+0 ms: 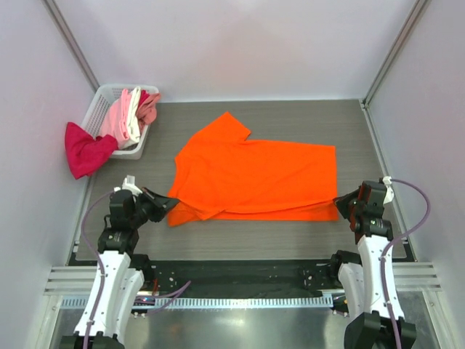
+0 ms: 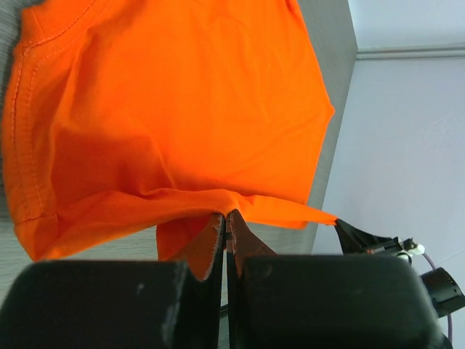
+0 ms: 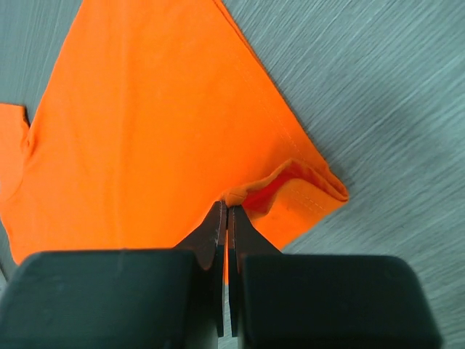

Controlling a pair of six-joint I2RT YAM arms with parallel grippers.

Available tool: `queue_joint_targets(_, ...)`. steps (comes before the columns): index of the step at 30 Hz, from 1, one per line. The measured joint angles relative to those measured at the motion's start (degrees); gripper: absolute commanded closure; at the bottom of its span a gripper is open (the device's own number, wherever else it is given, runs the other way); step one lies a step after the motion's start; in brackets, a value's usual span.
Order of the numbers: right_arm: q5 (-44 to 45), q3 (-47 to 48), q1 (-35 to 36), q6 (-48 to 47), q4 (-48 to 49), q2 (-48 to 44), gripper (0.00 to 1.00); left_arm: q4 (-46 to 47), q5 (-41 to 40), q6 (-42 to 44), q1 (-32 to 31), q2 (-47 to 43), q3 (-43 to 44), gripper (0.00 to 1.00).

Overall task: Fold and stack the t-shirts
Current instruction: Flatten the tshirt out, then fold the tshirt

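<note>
Orange t-shirt (image 1: 254, 178) lies spread across the middle of the table (image 1: 290, 116), long way left to right, one sleeve pointing far. My left gripper (image 1: 168, 203) is clamped on its near-left corner, with the cloth bunched and doubled there. My right gripper (image 1: 340, 205) is clamped on the near-right corner, at the hem. Both pinches are thin, only a sliver of fabric between the fingertips. The magenta t-shirt (image 1: 86, 151) hangs out over the left side of the basket (image 1: 102, 98), far left. The pale t-shirts (image 1: 131, 113) are piled inside it, well apart from my work.

Risks, my judgement:
- Either corner may slip out once I lift, because so little cloth is caught.
- The right pinch may hold only one layer, so the lower layer lags and the fold comes out crooked.
- Uneven speed between my arms would skew the near edge.
- The far sleeve sticks out and could get trapped under the fold as a lump.
- Pulling too low drags the whole shirt across the table instead of folding it.
</note>
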Motion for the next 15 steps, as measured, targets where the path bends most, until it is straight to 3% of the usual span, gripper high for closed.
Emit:
queue_joint_targets(6,3.8,0.0,0.0,0.3,-3.0,-2.5,0.99,-1.5,-1.2,0.3,0.0,0.5,0.5,1.0)
queue_joint_targets(15,6.5,0.0,0.0,0.3,-2.8,6.1,0.99,1.0,-1.3,3.1,0.0,19.6,11.1,1.0)
